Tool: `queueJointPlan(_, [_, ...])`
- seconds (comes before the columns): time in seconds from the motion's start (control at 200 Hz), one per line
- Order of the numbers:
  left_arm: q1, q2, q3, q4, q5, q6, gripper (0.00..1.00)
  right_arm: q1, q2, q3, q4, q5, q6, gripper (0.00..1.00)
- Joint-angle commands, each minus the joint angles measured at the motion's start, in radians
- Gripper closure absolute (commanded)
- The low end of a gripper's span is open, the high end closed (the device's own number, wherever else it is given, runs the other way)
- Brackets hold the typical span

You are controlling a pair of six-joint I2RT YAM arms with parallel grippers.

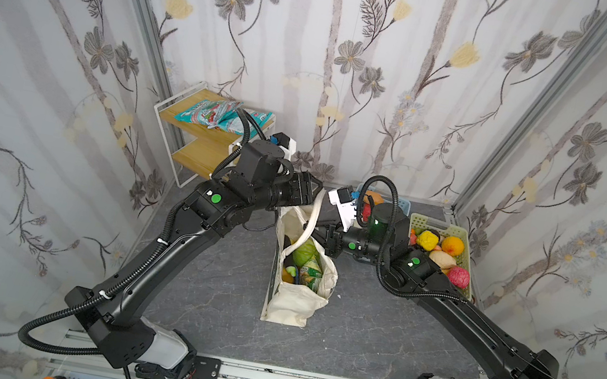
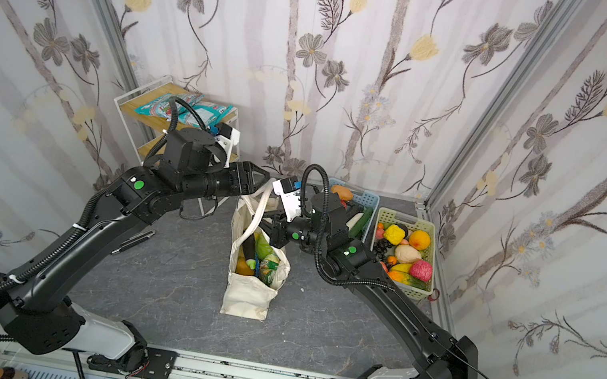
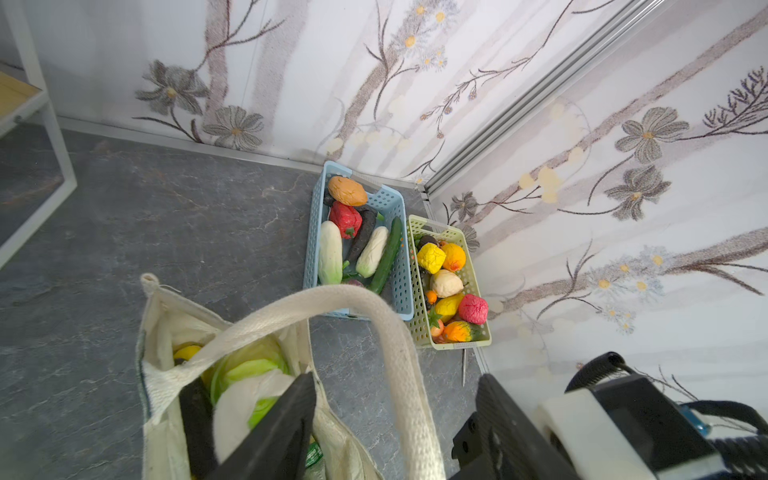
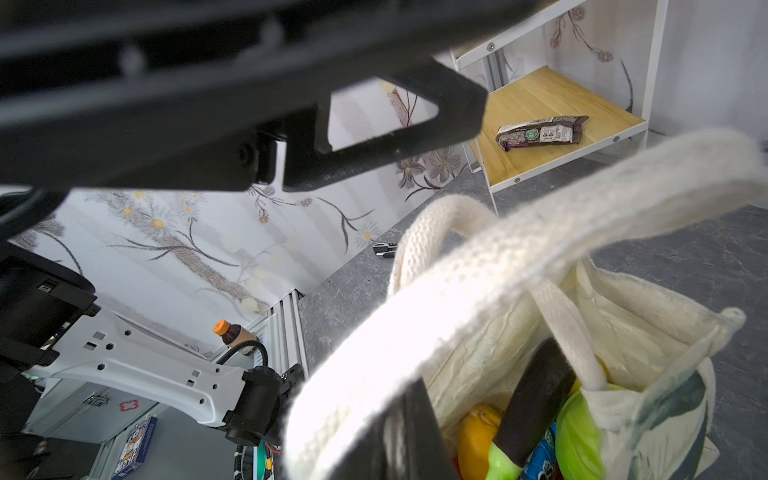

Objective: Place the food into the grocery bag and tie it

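Cream strap (image 3: 399, 353) inside parted left end effector (image 3: 395, 380), right end effector (image 1: 314, 232) pinching strap

Grocery bag (image 1: 292, 302) stands centre on the bench (image 1: 372, 337), food (image 1: 305, 254) inside. Shelf rack (image 1: 178, 122) back left, snack packets (image 1: 213, 115) on its top shelf. Two baskets back right, side by side: inner basket (image 3: 309, 249), outer basket (image 3: 473, 286) by the right wall, produce in both. Left end effector (image 1: 314, 192) over bag's rear edge, handle (image 3: 374, 307) between its jaws. Right end effector (image 1: 321, 236) at bag's right rim.
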Motion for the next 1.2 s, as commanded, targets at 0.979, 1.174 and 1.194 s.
queueJointPlan(0.979, [0.013, -0.010, -0.080, -0.135, 0.028, 0.022, 0.37, 0.002, -0.005, -0.006, 0.080, 0.000, 0.027, 0.91])
queueJointPlan(1.174, [0.013, -0.004, -0.077, -0.126, 0.032, 0.024, 0.51, 0.016, 0.003, -0.002, 0.095, -0.038, 0.025, 0.91])
queueJointPlan(1.194, [0.013, -0.004, -0.077, -0.125, 0.032, 0.024, 0.52, 0.017, 0.003, -0.002, 0.094, -0.043, 0.022, 0.91])
